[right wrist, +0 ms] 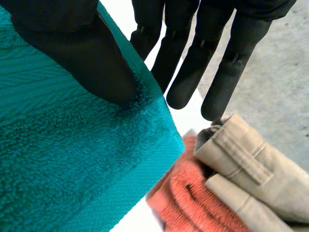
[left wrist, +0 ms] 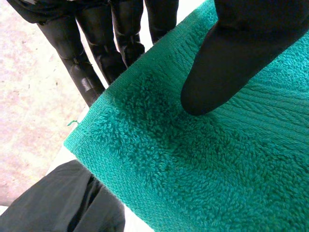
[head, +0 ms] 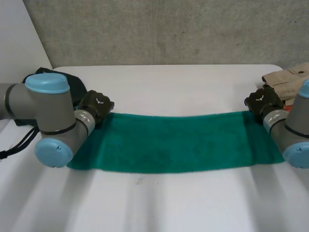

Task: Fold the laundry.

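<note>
We see the green towel (head: pixel 174 142) spread across the white table (head: pixel 169 82). Its long axis runs side to side between the two arms, with one short end pointing at each. The left hand (head: pixel 95 106) is at the far corner of the left end, and the right hand (head: pixel 263 101) is at the far corner of the right end. The wrist views add what the head view hides. Each thumb presses on the terry pile while straight fingers (left wrist: pixel 77 63) run behind the edge, so both hands pinch the towel. A black garment (left wrist: pixel 72 203) lies just beside the left corner. Near the right corner sit a folded beige garment (right wrist: pixel 246 159) and an orange towel (right wrist: pixel 188 193).
</note>
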Robot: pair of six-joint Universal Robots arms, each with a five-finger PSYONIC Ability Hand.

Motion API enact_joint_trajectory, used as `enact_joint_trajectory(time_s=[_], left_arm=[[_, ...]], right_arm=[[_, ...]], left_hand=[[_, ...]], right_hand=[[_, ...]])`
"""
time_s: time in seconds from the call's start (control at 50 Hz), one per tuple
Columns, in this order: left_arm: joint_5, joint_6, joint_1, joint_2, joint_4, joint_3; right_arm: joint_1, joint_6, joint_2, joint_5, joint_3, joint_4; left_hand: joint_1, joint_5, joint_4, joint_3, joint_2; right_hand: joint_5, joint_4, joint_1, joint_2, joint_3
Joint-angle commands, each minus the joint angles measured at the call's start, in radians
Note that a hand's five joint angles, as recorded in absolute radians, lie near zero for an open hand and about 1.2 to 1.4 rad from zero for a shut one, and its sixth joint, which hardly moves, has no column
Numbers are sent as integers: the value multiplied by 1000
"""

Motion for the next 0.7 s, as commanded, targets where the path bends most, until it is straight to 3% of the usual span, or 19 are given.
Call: enact_joint_trajectory(time_s=[0.02,0.06,0.08,0.1,0.12,0.14,0.2,0.32,0.42,0.54,0.62,0.7], left_arm=[[-39,1,-17,-39,1,75],[-52,-2,-21,-42,12,87],[-57,-3,-23,-43,14,92],[-56,-5,-24,-45,12,90],[-54,-3,-32,-42,12,86],[-53,-3,-38,-40,10,81],[-59,-6,-56,-11,10,58],[-62,-57,-63,98,15,-23],[-56,-142,-63,217,17,-145],[-11,-195,-57,311,40,-284],[21,-222,-52,349,70,-357],[35,-247,-52,366,102,-405]], right_arm=[[18,15,68,12,-56,-105],[21,29,88,22,-82,-139],[21,35,93,32,-89,-148],[21,42,98,42,-97,-154],[27,56,102,67,-109,-159],[32,65,101,78,-111,-154],[40,104,67,95,-97,-124],[15,203,-76,40,-30,-41],[-58,268,-236,-88,80,153],[-172,237,-330,-178,219,341],[-250,188,-347,-246,331,323],[-307,150,-321,-322,423,194]], left_hand=[[218,240,194,203,198],[218,240,194,203,198],[169,191,145,154,149],[-128,-106,-152,-143,-148],[-939,-917,-963,-954,-959],[-1004,-982,-1028,-1019,-1024],[-1004,-982,-1028,-1019,-1024],[-1004,-982,-1028,-1019,-1024],[-1004,-982,-1028,-1019,-1024],[-1004,-982,-1028,-1019,-1024],[-1004,-982,-1028,-1019,-1024],[-1004,-982,-1028,-1019,-1024]], right_hand=[[202,196,254,213,206],[-233,-239,-181,-223,-229],[-631,-637,-579,-621,-627],[-1020,-1025,-967,-1009,-1016],[-1020,-1025,-967,-1009,-1016],[-1020,-1025,-967,-1009,-1016],[-1020,-1025,-967,-1009,-1016],[-1020,-1025,-967,-1009,-1016],[-1020,-1025,-967,-1009,-1016],[-812,-817,-759,-801,-808],[-679,-685,-627,-669,-675],[-659,-664,-606,-648,-655]])
